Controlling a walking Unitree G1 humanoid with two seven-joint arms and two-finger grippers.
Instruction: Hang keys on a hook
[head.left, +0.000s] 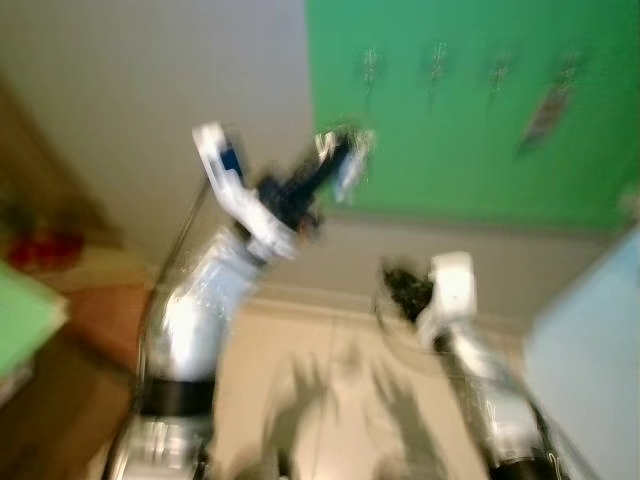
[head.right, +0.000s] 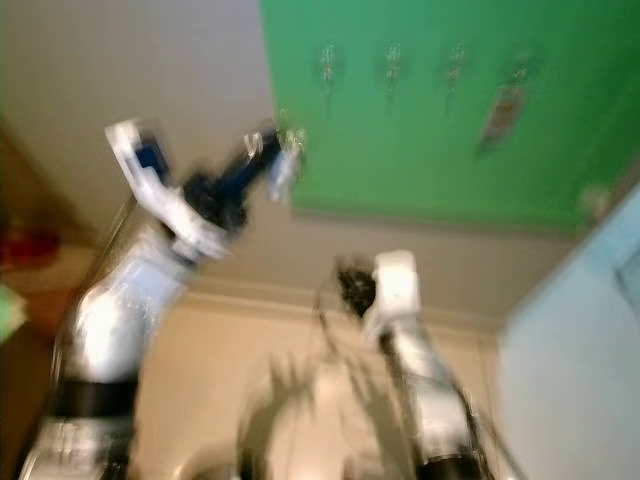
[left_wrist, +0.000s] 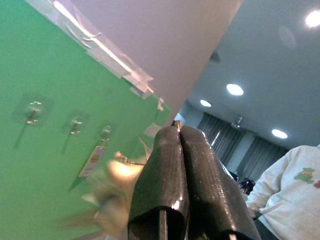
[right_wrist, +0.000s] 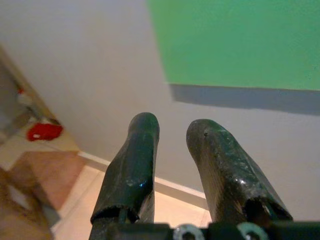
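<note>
Head views, both smeared by motion: a green panel (head.left: 470, 110) is fixed to a pale wall, and it serves as the landmark here. A row of small clear hooks (head.left: 438, 62) runs along its upper part, and a tag (head.left: 545, 112) already hangs from the one furthest right. The left gripper (head.left: 340, 160) is raised to the panel's lower left corner, probably so it can reach up to a free hook. Something pale and shiny at its tip looks like the keys (head.left: 352, 165), though the blur keeps that uncertain. The right gripper (head.left: 400, 287) sits well below the panel, over the beige tiled floor (head.left: 330, 400), apparently out of the way.

Left wrist view: the two black fingers (left_wrist: 165, 175) are pressed flat together, their rubbery skins glossy and rounded. A bit of metal peeks from the seam at the tip, and the blurred pale keys (left_wrist: 117, 172) dangle beside them, in front of the panel below the hooks (left_wrist: 75, 125). So this pincer is clamped on the keys. A person in a light sweatshirt (left_wrist: 290, 195) stands off to one side.

Right wrist view: the right gripper (right_wrist: 172, 125) has its fingers parted with a clear gap and nothing between them, pointing at the bare wall beneath the panel (right_wrist: 240, 40).
</note>
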